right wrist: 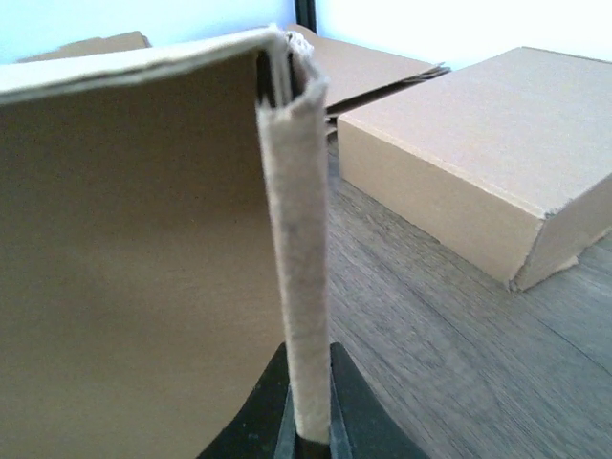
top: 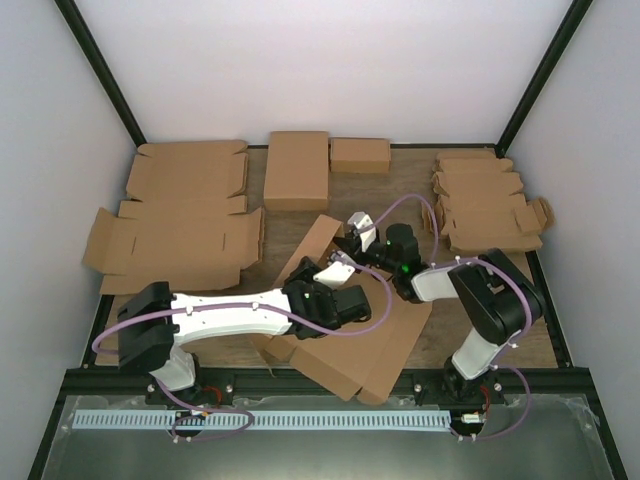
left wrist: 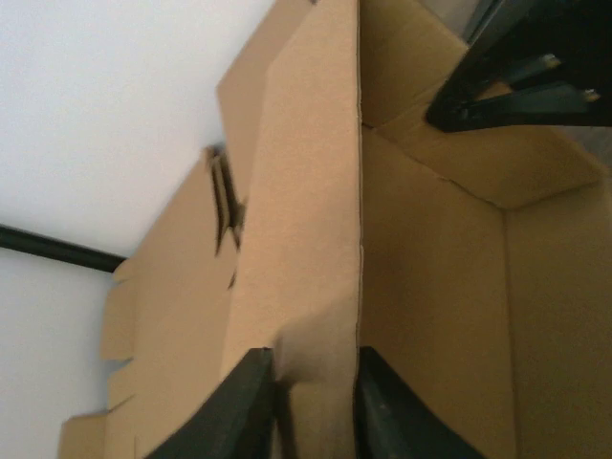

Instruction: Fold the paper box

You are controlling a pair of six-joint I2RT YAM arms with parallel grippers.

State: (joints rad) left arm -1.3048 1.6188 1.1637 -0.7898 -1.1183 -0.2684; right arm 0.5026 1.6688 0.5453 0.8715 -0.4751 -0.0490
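Wooden tabletop [right wrist: 430,382] under white walls carries the paper box [top: 390,340], partly raised between both arms. Our left gripper [left wrist: 316,356] straddles an upright cardboard wall, with the box floor to its right; whether it presses we cannot tell. Our right gripper [right wrist: 308,371] is pinched on a doubled-over flap rising straight above it. We judge the board light and stiff, bending only along its scores, with smooth faces; we'd hold near folded edges.
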